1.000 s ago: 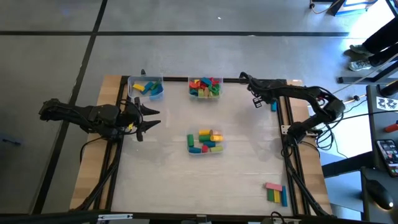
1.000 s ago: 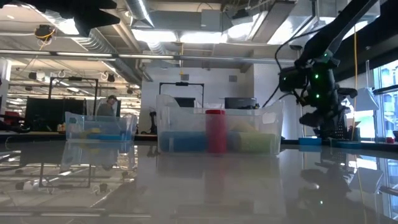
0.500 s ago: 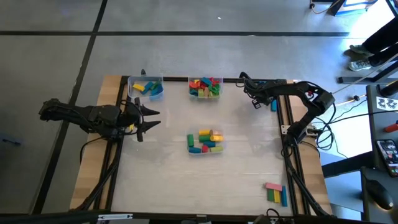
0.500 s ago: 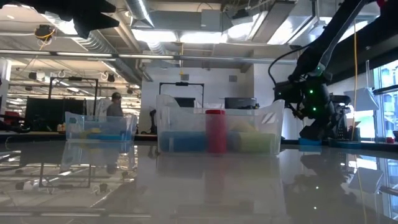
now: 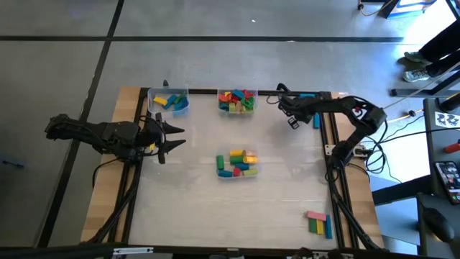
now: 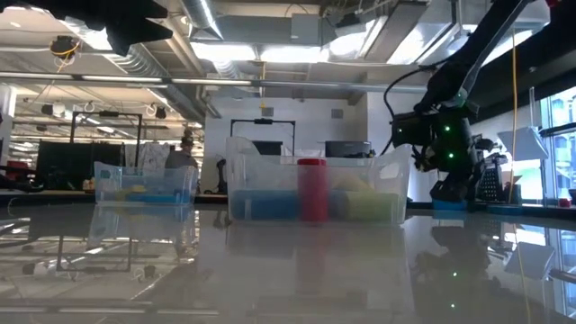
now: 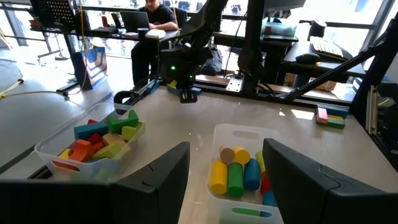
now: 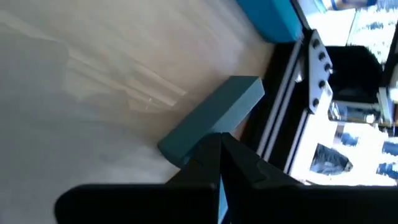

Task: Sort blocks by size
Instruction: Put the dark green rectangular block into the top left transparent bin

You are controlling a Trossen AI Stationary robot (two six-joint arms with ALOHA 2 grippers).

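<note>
- Blocks: two teal blocks lie on the table (image 5: 287,187) near its edge rail at about 2 o'clock; the rest sit in three clear tubs, with a small row of loose blocks (image 5: 318,221) at about 5 o'clock.
- The right tool (image 5: 292,121) is just beside one teal block with its fingers pressed together and nothing between them. In the right wrist view the fingertips touch or hover at the block's near end; I cannot tell which.
- To do this step well, I judge the fingers must first part, then straddle the block across its narrow width before closing. The rail is close, so approach from the table's inner side.
- The left tool (image 5: 171,138) waits at about 9 o'clock, fingers spread wide and holding nothing.
- Tubs: a left back tub (image 5: 169,101) at 11 o'clock, a back middle tub (image 5: 237,101) at 12 o'clock, a centre tub (image 5: 236,163) mid-table.
- The back middle tub is nearest the right tool. The carry path looks clear; only the rail crowds the grasp.
- A person shows in the room behind.
</note>
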